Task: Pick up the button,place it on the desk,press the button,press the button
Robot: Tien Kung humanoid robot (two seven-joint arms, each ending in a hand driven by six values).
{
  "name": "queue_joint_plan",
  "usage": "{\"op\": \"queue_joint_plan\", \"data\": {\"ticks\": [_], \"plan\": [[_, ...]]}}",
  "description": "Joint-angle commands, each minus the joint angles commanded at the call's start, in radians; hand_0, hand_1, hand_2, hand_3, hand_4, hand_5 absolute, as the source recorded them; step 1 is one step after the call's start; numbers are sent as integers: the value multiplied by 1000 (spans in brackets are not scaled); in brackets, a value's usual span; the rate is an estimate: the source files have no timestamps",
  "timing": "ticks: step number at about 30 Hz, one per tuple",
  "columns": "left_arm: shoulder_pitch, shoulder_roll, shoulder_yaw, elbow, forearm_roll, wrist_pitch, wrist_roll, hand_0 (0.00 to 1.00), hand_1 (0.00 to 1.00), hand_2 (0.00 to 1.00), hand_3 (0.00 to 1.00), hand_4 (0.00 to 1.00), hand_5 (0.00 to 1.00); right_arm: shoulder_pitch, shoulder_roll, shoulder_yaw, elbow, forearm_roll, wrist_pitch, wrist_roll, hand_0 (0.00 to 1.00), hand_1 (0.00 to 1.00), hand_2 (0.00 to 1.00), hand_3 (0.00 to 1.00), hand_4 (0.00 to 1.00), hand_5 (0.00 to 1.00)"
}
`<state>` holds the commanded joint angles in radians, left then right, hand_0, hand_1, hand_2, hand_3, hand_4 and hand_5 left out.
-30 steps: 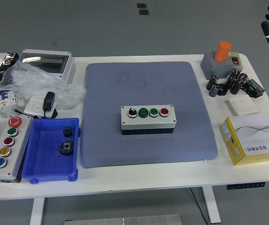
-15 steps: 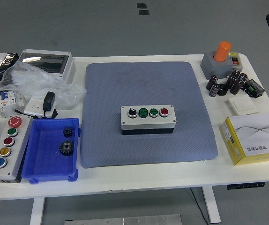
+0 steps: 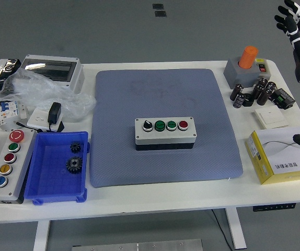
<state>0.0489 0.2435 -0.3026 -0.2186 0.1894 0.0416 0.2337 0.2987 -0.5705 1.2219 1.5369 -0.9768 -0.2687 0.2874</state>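
1. The right hand [image 3: 295,18] is high at the far right corner of the view, beyond the table's edge. Its fingers are spread apart and it holds nothing.
2. The button box [image 3: 165,133] lies flat on the blue-grey mat [image 3: 139,94], in the middle of the table [image 3: 155,201]. From the right hand it is well apart, to the hand's left and much nearer to the robot.
3. The long axis of the box runs left to right, across the hand's line of approach. Its four controls stand in one row along this axis; the red button [image 3: 183,125] is at the end closest to the right hand, then the green ones, then the black selector.
4. The left hand is not in view, so the right hand is the only one that can be judged near. I think the coming move must bring it down and leftward over the mat.
5. On this way, the grey block with an orange knob [image 3: 247,64] and the black capacitors [image 3: 249,92] lie just under the hand's side; it should pass above them.
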Motion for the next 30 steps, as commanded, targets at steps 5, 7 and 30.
{"op": "queue_joint_plan", "data": {"ticks": [5,7,30], "plan": [[-3,3,-4,-2,4,3,0,687,726,667,670,685,421,0,10,-27,-7,106,55,5,901,854,876,923,998,957],[-5,2,-7,-3,6,4,-1,687,726,667,670,685,421,-4,17,-30,-14,133,70,4,901,854,876,923,998,957],[-14,7,-18,-6,24,7,-1,686,724,666,672,687,412,-43,44,-43,-78,336,162,46,891,816,800,794,998,998]]}}
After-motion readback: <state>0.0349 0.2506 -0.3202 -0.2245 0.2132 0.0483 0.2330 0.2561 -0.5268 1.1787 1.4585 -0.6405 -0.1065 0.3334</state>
